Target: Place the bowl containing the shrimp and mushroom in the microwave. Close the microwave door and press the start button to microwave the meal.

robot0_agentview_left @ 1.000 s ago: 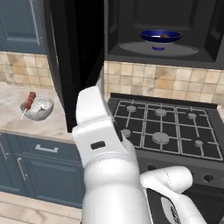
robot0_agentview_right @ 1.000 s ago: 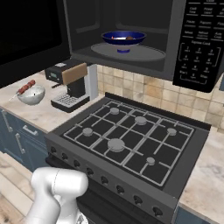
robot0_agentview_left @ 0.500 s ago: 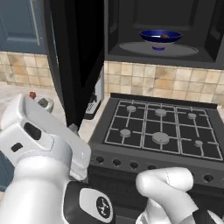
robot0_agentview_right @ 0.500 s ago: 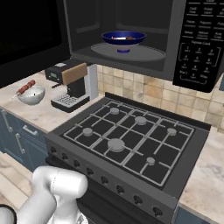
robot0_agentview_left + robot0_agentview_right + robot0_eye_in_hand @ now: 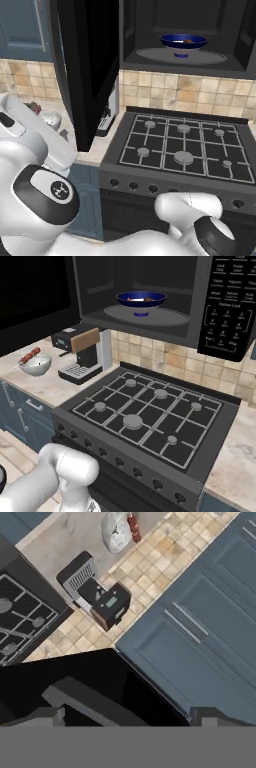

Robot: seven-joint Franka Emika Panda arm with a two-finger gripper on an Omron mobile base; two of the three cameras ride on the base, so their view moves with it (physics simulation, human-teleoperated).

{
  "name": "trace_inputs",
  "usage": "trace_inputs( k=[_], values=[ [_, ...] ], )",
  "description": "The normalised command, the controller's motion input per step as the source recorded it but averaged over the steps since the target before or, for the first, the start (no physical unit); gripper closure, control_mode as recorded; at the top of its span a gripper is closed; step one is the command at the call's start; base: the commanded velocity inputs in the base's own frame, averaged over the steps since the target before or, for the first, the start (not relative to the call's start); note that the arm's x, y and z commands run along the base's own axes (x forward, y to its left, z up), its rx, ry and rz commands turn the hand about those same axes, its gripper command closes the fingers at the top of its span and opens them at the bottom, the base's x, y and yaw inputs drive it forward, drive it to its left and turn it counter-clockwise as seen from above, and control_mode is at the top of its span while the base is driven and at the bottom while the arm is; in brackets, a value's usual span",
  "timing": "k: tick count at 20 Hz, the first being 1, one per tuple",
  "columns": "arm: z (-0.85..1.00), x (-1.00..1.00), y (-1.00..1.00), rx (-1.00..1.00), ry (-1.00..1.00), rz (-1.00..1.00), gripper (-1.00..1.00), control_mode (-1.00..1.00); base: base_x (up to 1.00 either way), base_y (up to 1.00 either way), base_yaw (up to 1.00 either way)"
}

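Since the blue bowl (image 5: 141,300) already sits on the grey turntable (image 5: 165,317) inside the microwave (image 5: 185,35), with the orange shrimp (image 5: 132,300) and the brown-capped mushroom (image 5: 148,299) lying in its white inside, the thing left to handle is the microwave door (image 5: 85,65), which stands swung out to the left at about a right angle to the cavity. It is a tall, flat, stiff black panel on a hinge, likely light enough to swing with a steady push and not fragile, though its smooth face looks slippery; I would judge the best place to press is the outer face near the free edge, far from the hinge, where it turns most easily. The gripper (image 5: 127,718) stands with its jaws wide and nothing between them, its dark finger tips (image 5: 50,716) showing in front of the door in the hand view (which is rolled, so the counter appears at the top). Below lies the tan counter (image 5: 45,387) with a black coffee machine (image 5: 80,353) and a pale grey bowl (image 5: 36,363) holding a meat skewer (image 5: 30,355), beside the black gas stove (image 5: 150,416). Blue cabinets (image 5: 200,627) and a beige tiled backsplash (image 5: 200,95) close the room, and the keypad (image 5: 231,301) sits right of the cavity.
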Motion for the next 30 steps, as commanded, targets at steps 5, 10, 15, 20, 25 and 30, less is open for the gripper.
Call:
trace_inputs(
  k=[5,10,15,20,25,30],
  values=[
    [-0.10,0.66,0.26,-0.07,0.06,-0.18,-1.00,-1.00,0.00,0.00,0.00],
    [0.00,0.24,-0.51,0.00,-0.01,-0.32,-1.00,-1.00,0.00,0.00,0.00],
    [-0.01,-0.04,-0.87,0.06,-0.24,-0.37,-1.00,-1.00,0.00,0.00,0.00],
    [0.00,-0.23,-1.00,0.08,-0.42,-0.32,-1.00,-1.00,0.00,0.00,0.00],
    [0.00,0.05,-1.00,0.10,-0.22,-0.26,-1.00,-1.00,0.00,0.00,0.00],
    [0.00,0.31,-1.00,0.16,-0.02,-0.23,-1.00,-1.00,0.00,0.00,0.00]
  ],
)
